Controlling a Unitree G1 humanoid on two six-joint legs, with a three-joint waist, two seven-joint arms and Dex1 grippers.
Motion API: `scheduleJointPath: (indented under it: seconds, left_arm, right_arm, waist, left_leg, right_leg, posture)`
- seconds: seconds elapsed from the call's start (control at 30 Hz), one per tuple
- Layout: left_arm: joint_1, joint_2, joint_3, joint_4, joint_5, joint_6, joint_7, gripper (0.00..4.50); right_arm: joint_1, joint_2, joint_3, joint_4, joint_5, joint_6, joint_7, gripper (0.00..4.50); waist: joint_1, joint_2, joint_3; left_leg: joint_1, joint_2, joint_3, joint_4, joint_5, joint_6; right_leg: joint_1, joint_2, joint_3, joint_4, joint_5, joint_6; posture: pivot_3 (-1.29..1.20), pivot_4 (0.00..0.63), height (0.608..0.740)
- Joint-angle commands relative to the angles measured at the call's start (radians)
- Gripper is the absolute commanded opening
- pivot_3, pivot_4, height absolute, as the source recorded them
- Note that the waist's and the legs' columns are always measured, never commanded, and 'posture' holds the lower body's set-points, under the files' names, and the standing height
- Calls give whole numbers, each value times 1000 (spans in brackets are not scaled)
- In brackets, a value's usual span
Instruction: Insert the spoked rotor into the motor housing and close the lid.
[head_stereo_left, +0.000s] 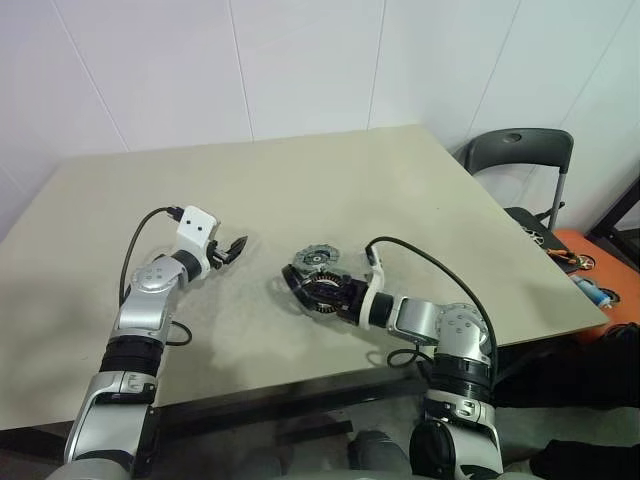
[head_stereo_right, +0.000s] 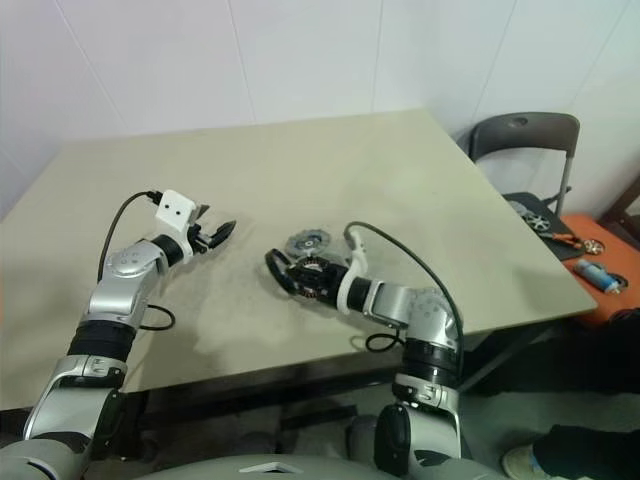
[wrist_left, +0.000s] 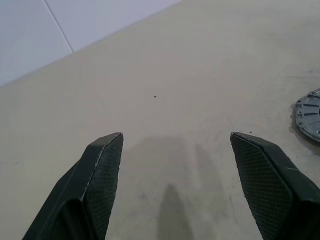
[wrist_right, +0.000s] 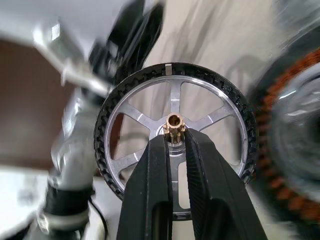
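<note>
My right gripper (wrist_right: 176, 137) is shut on the brass hub of the spoked rotor (wrist_right: 174, 97), a silver wheel with a black toothed rim, held on edge just above the table (head_stereo_left: 300, 170). The motor housing (wrist_right: 285, 130) with its copper windings stands right beside the rotor, near my right wrist (head_stereo_left: 324, 292). The lid (head_stereo_left: 318, 259), a flat grey disc, lies on the table just behind them. My left gripper (head_stereo_left: 232, 250) hovers open over bare table to the left of these parts, nothing between its fingers (wrist_left: 102, 165); the lid's edge (wrist_left: 307, 117) shows there too.
A dark folding chair (head_stereo_left: 520, 150) stands past the table's right edge. Beside it an orange surface (head_stereo_left: 590, 260) carries small tools. The table's near edge runs close under both arms.
</note>
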Motion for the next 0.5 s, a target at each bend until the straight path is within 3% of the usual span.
scheduleJointPath:
  seconds: [0.03,0.17,0.37,0.5]
  left_arm:
    - [-7,11,16,-43,2,-5,4,3642]
    - [3,3,15,-55,2,-4,11,3642]
    - [13,-6,11,-78,4,5,14,3642]
    - [11,-5,11,-77,5,6,12,3642]
  right_arm:
    - [-43,-20,-71,-16,68,-16,14,88]
    - [-70,-17,-131,14,103,-19,-6,88]
    - [-27,-51,-11,-12,58,-51,11,88]
    - [-28,-63,-7,3,58,-96,9,88]
  waist:
    - [3,0,0]
    - [2,0,0]
    - [0,0,0]
    - [3,0,0]
  left_leg:
    - [0,0,0,0,0,0]
    - [0,0,0,0,0,0]
    - [0,0,0,-1,0,0]
    - [0,0,0,0,0,0]
  right_leg:
    - [0,0,0,0,0,0]
    - [0,0,0,-1,0,0]
    - [0,0,0,0,0,0]
    - [0,0,0,0,0,0]
  posture:
    - [0,0,740]
    - [0,0,740]
    - [0,0,740]
    - [0,0,740]
